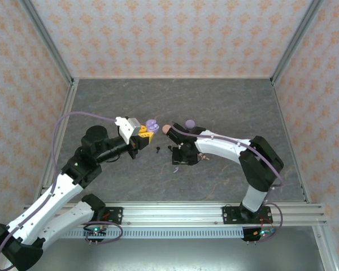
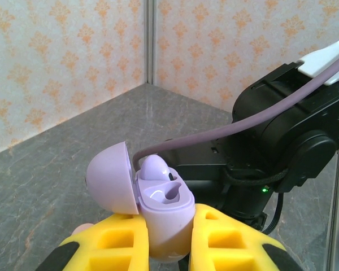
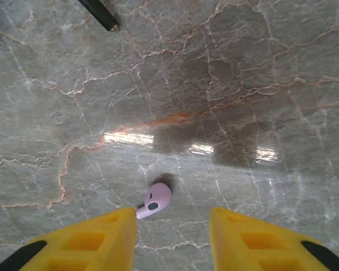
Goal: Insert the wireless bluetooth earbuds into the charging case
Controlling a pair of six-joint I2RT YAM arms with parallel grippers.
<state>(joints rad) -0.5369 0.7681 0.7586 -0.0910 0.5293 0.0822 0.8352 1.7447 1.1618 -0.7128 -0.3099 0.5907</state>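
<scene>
Between the right gripper [image 3: 172, 240] fingers, nearer one pad: lilac earbud [image 3: 156, 199] lying on table [image 3: 243, 84] | jaws apart, holding nothing | centre over the bud, lower, pinch its body | left gripper [image 2: 166, 248] clamps open charging case [image 2: 161, 212], front socket seems free

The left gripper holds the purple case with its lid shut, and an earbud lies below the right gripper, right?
No, the lid is open, as the left wrist view shows. The left gripper does hold the case; the earbud lies below the right gripper.
</scene>
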